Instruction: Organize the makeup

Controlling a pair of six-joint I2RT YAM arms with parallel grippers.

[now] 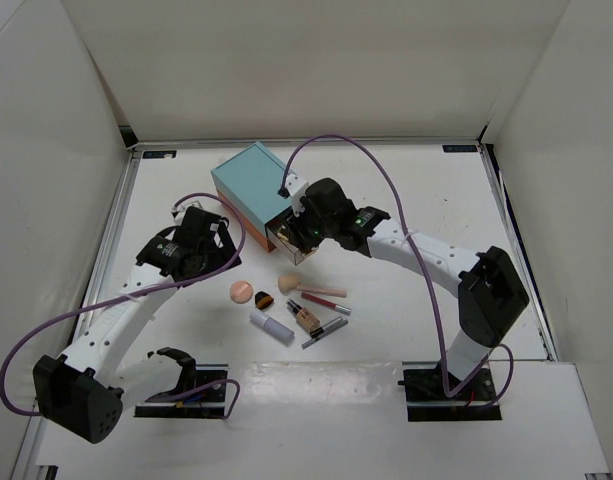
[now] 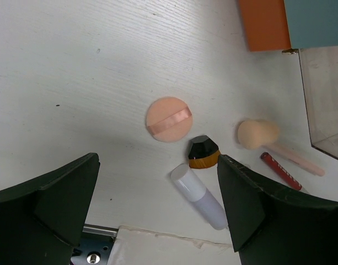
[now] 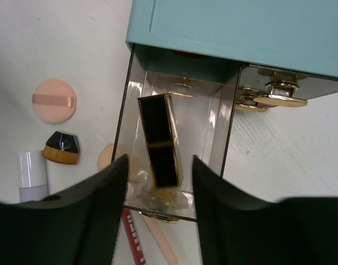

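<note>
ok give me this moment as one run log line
right gripper: open over clear drawer | black-gold lipstick tube: lying in drawer, not gripped | left gripper: open, hovering near peach puff

Your left arm [image 1: 121,315] at lower left and right arm [image 1: 431,262] at right of the top view are white links between black joint housings, each trailing a looping purple cable [image 1: 371,160]. Up close, the fingers [image 2: 47,204] of your left gripper [image 2: 157,160] and right gripper [image 3: 159,160] are broad, matte, near-black wedges.
</note>
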